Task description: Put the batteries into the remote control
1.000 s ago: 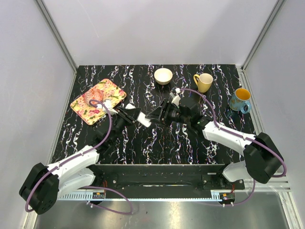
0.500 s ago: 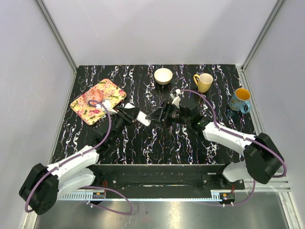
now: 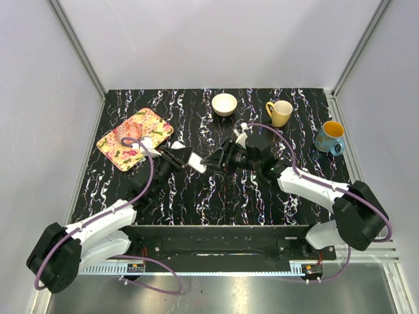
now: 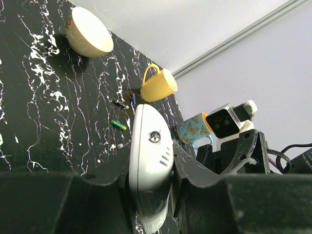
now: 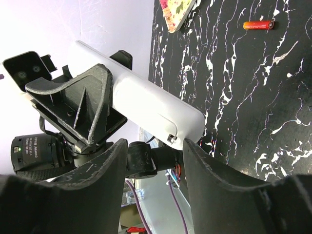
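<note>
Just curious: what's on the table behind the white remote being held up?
Beyond the remote control: a green battery, a yellow mug, a butterfly mug. The remote and left gripper hide the table nearer by.

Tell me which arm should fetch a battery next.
Right. The left gripper is shut on the remote control, while the right gripper is open and empty; a green battery lies by the yellow mug.

Remote control (image 3: 196, 161) — at left claw (image 3: 186, 158)

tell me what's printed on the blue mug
Yellow-orange butterflies on a blue ground. The blue mug shows them best in the left wrist view.
</note>
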Tool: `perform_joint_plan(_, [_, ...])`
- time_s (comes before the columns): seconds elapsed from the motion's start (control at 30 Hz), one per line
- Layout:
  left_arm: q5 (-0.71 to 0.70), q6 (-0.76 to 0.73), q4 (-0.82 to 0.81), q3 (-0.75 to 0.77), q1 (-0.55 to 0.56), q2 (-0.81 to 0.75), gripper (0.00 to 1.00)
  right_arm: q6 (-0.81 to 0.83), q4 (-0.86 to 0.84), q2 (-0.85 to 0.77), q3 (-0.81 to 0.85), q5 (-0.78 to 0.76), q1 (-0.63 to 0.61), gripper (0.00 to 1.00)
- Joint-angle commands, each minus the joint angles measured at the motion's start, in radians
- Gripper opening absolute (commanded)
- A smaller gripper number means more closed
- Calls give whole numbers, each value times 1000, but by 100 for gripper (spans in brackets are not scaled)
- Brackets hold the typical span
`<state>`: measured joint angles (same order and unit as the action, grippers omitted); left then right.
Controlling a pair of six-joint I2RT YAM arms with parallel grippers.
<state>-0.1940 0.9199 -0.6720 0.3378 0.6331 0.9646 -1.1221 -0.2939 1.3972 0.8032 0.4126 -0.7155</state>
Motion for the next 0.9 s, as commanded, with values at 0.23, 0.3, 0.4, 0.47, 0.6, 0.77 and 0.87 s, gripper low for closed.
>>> perform_joint_plan(0.23, [33, 20, -121, 6, 36, 34, 0, -24, -100, 28, 42, 40, -7, 49])
perform_joint_plan(0.3, [36, 19, -121, 6, 39, 37, 0, -22, -100, 26, 44, 38, -7, 48])
perform_joint_plan(0.4, [37, 17, -123, 7, 43, 40, 0, -22, -99, 29, 50, 41, -7, 47])
perform_joint_plan(0.47, [38, 11, -117, 10, 46, 45, 0, -24, -99, 33, 53, 41, -7, 47])
perform_joint_plan(0.6, [18, -12, -78, 23, 54, 45, 0, -18, -87, 29, 59, 40, -7, 50])
perform_joint_plan(0.77, [10, -21, -63, 29, 62, 48, 0, -18, -83, 29, 62, 38, -7, 53])
perform_joint_plan(0.87, [8, -19, -67, 30, 66, 49, 0, -18, -80, 31, 63, 40, -7, 53])
